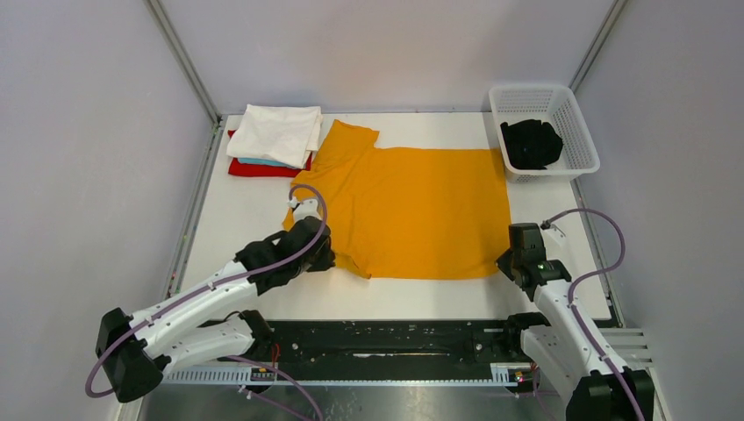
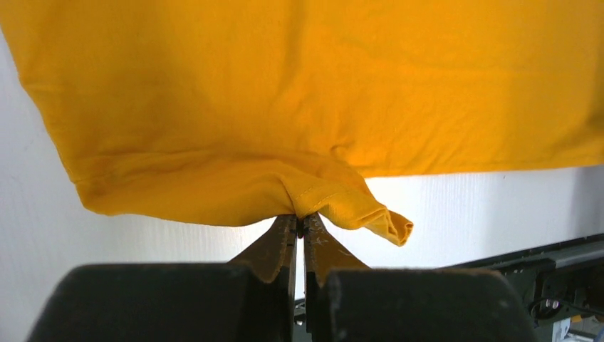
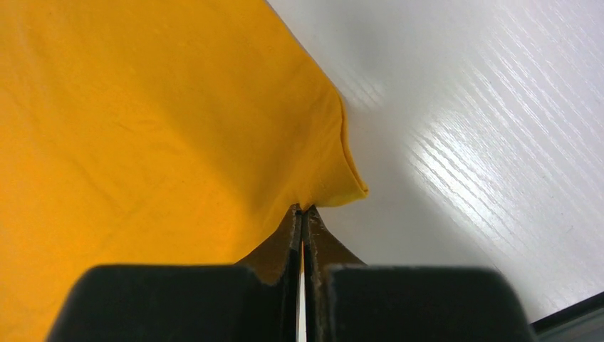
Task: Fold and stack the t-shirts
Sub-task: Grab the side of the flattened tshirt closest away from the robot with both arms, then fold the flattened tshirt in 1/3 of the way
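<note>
Mustard-yellow t-shirt (image 1: pixel 412 210) lies spread flat mid-surface, neck end left, hem right. White surface (image 1: pixel 246 219) shows bare around it.

Around it:
- Far left: folded stack, white t-shirt (image 1: pixel 276 132) on top, a light-blue t-shirt (image 1: pixel 261 161) edge under it, red t-shirt (image 1: pixel 263 169) at the bottom. The yellow shirt's far sleeve lies just beside the stack; contact can't be told.
- Far right corner: white lattice basket (image 1: pixel 583 149) with a crumpled black t-shirt (image 1: pixel 532 143) inside. The yellow shirt's far right corner is near the basket's front wall.

Arms:
- Left arm reaches forward and inward, raised over the surface. Left end effector (image 2: pixel 300 222) has its fingers pressed together, pinching the bunched hem of the near sleeve; the cloth puckers at the pinch.
- Right arm stands steeper, wrist bent down at the shirt's near right corner. Right end effector (image 3: pixel 302 211) is clamped on that hem corner, with the cloth edge curling up at the fingertips.
</note>
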Controlling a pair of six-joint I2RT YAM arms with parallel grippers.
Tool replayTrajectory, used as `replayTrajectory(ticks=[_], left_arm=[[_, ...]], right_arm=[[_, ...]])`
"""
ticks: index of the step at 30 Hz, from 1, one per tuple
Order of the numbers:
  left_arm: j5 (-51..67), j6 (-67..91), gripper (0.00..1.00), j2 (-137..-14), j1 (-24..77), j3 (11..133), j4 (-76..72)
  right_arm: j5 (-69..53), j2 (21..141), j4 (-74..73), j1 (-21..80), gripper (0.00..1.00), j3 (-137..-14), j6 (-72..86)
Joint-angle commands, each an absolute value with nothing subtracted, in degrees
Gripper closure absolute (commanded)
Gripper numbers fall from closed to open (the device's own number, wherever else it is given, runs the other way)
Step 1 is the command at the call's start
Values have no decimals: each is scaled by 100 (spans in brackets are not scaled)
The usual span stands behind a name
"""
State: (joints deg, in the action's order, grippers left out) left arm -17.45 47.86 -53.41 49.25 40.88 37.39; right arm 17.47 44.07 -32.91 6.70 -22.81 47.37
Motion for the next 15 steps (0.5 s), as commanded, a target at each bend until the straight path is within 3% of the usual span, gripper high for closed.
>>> replayTrajectory(ticks=[1, 15], left_arm=[[-2007, 4371, 100, -5479, 4666, 4574, 3165], [-2290, 3253, 100, -6602, 3768, 5223, 1809]], right_arm=[[1680, 4654, -2993, 668, 100, -2767, 4426], [1807, 5564, -2288, 659, 100, -3619, 3845]])
